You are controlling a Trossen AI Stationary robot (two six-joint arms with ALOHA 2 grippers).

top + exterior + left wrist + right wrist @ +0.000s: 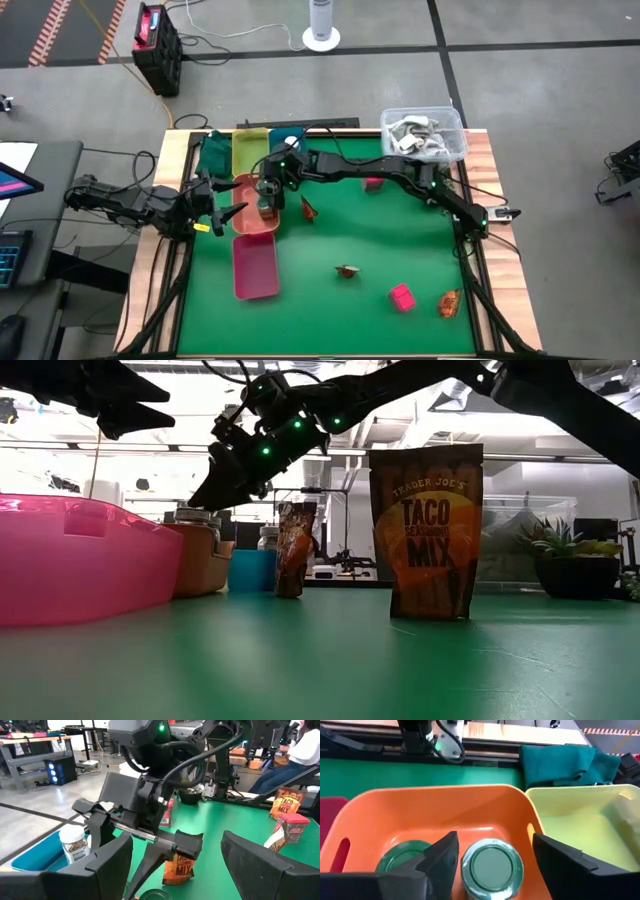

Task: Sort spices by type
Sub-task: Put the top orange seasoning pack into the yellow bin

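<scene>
You look straight down on the table from overhead, and level across it from mat height. Each wrist camera peers close past its own fingers; both overhead and right wrist views share the orange tray beneath the right gripper.

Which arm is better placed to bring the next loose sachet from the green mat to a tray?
Probably the right. Its claw hangs open above the green-lidded jars in the orange tray, and the sachets lie on its side. The left claw waits at the left edge.
</scene>
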